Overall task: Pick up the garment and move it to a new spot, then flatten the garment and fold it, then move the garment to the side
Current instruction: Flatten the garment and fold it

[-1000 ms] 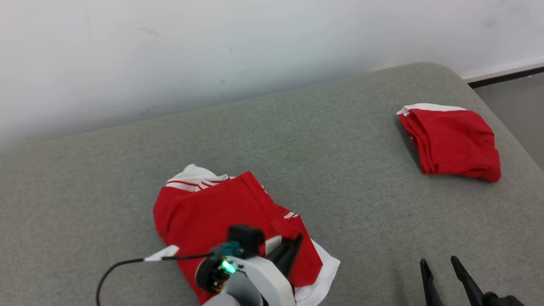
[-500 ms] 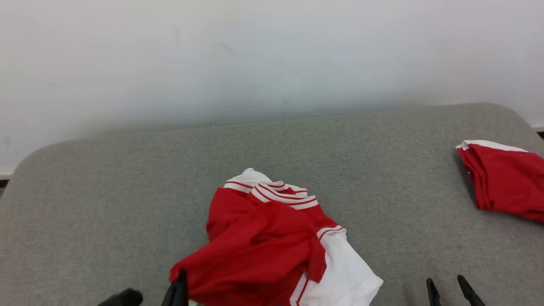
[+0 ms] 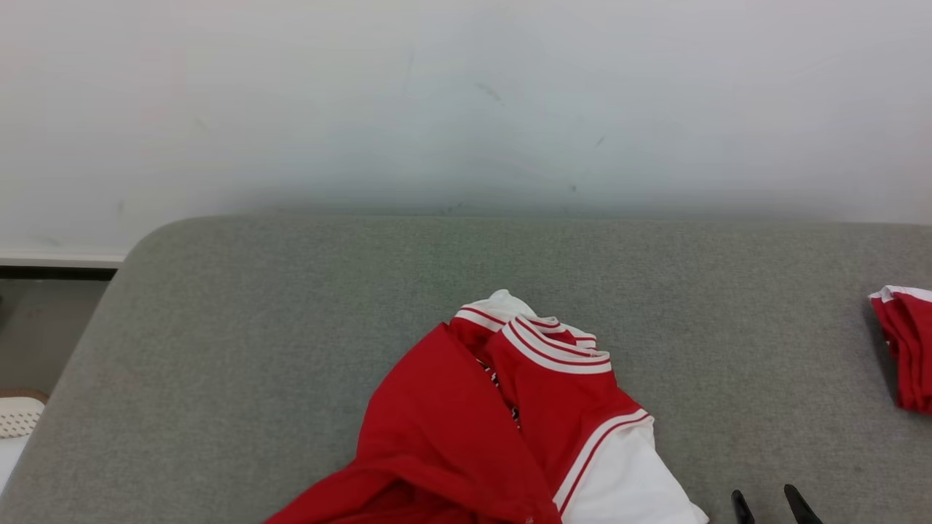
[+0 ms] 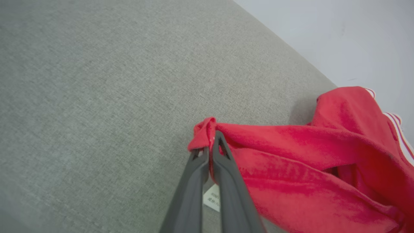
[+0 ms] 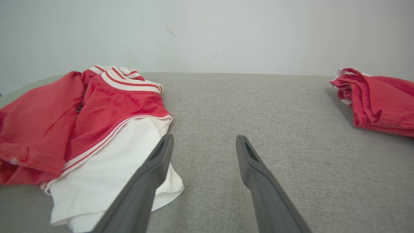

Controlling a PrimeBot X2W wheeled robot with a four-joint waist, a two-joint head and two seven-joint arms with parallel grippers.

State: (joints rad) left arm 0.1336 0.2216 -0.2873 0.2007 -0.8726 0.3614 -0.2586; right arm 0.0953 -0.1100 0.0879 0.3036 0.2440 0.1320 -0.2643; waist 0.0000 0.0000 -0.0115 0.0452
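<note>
The garment (image 3: pixel 495 429) is a crumpled red shirt with white striped trim and a white sleeve, lying on the grey cushioned surface (image 3: pixel 291 306) at the bottom middle of the head view. In the left wrist view my left gripper (image 4: pixel 210 142) is shut on a bunched red edge of the garment (image 4: pixel 291 155), pulling it taut just above the surface. A white label hangs beside the fingers. My right gripper (image 5: pixel 203 139) stands open over bare grey fabric, just right of the garment's white sleeve (image 5: pixel 106 181). Its fingertips (image 3: pixel 741 502) peek up at the head view's bottom edge.
A second red garment (image 3: pixel 906 349), folded, lies at the right edge of the surface (image 5: pixel 378 100). A pale wall stands behind. The surface's rounded left corner drops to the floor, where a white perforated object (image 3: pixel 18 416) sits.
The head camera has swung left, so the folded garment slid to the right edge. My left gripper has drawn the red cloth toward the near side and left the head view.
</note>
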